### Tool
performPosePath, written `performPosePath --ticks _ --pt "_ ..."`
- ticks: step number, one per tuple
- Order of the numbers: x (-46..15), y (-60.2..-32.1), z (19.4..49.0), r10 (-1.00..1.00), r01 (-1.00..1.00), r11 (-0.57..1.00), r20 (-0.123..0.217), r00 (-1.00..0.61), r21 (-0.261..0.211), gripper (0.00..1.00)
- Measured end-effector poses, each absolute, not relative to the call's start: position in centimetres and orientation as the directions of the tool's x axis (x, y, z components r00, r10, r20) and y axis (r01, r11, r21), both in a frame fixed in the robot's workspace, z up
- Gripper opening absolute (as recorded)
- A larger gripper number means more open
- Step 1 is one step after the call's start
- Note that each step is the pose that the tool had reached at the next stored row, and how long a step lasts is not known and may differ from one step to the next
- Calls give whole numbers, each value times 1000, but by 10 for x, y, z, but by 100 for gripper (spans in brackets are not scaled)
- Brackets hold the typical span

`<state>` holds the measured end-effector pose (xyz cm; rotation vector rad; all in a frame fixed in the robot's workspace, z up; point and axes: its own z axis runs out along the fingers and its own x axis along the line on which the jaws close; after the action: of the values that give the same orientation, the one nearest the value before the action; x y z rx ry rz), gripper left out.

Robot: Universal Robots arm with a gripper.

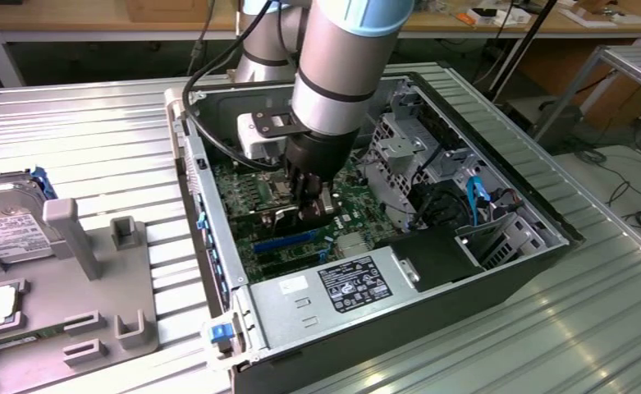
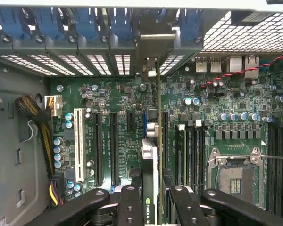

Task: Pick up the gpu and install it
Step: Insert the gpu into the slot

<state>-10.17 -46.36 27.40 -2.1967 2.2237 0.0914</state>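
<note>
**Seating step, card in the grip.** The gpu (image 2: 150,160) is held edge-on in the gripper (image 2: 153,190), whose jaws are closed narrowly on the card's upper edge. The card stands upright over the middle of the motherboard (image 2: 108,94). Its metal bracket (image 2: 154,44) is turned towards the case wall beyond the board's rear edge.

Picking up is judged done and seating is judged to be in hand. Whether the card's lower edge has entered a slot cannot be told. Seating is judged to call for that edge to be kept in line with a slot on the board, and for the bracket to be matched to its rear opening.

A blue slot (image 1: 285,243) is seen just beside the card. A white slot (image 2: 78,141) and the processor socket (image 2: 236,176) lie to either side, further off. A cable bundle (image 2: 35,115) lies off the board's edge, well apart from the card. No obstruction to the card is seen.
</note>
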Motion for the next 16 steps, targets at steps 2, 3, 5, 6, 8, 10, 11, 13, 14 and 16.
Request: performPosePath --ticks 2,3,5,6,8,10,11,13,14,16 --pt "-102 -464 274 -999 -999 11 -51 -13 31 27" --pt "-102 -464 274 -999 -999 11 -51 -13 31 27" --pt "-102 -464 274 -999 -999 11 -51 -13 31 27" --pt "-102 -464 274 -999 -999 11 -51 -13 31 27" --pt "-102 -464 274 -999 -999 11 -51 -13 31 27" --pt "-102 -464 274 -998 -999 18 -51 -19 31 27" --pt "-102 -464 274 -998 -999 18 -51 -19 31 27" --pt "-102 -464 272 -998 -999 18 -51 -19 31 27" --pt "-102 -464 270 -998 -999 18 -51 -19 31 27" --pt "-102 -464 268 -998 -999 18 -51 -19 31 27"
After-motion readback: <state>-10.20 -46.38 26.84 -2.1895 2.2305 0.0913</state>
